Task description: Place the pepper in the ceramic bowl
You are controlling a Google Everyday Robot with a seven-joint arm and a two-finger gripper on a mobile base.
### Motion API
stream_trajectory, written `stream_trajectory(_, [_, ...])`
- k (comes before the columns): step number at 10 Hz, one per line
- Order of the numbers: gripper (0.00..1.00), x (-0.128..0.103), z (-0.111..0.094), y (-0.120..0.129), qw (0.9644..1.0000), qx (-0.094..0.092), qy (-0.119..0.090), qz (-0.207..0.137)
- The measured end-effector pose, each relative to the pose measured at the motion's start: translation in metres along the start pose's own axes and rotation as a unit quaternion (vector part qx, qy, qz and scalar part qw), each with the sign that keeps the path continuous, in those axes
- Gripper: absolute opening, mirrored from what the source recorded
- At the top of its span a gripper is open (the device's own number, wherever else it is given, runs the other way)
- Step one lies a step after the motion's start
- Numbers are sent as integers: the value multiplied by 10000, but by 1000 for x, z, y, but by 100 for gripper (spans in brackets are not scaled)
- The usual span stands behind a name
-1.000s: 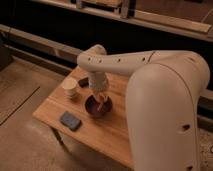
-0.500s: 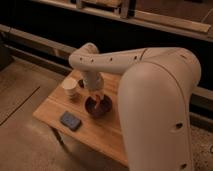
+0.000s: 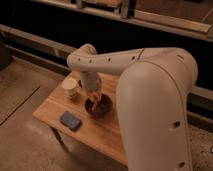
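Observation:
The ceramic bowl (image 3: 99,108), round and dark reddish-brown, sits near the middle of the wooden table (image 3: 105,132). My gripper (image 3: 95,98) reaches down from the white arm and hangs just over the bowl's opening. The pepper (image 3: 96,95) shows as a small red-orange streak at the gripper's tip, and the gripper is shut on it. The rest of the pepper is hidden by the gripper.
A pale beige cup (image 3: 70,88) stands left of the bowl. A dark stubby block (image 3: 70,120) lies near the table's front left edge. My big white arm covers the table's right side. Dark shelving runs behind the table, with bare floor to the left.
The arm's elbow has swung a little to the left since a second ago. The gripper stays over the bowl, and the bowl, cup and block have not moved.

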Motion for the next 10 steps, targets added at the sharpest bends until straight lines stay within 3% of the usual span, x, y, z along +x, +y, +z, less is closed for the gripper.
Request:
stream_trajectory(5, [80,-2,-1,-4,10000,-29,0,28])
stream_trajectory(7, [80,-10,-12,-22,9998,126,-110,57])
stream_trajectory(10, [80,-11,-13,-24,9998,148,-121,57])
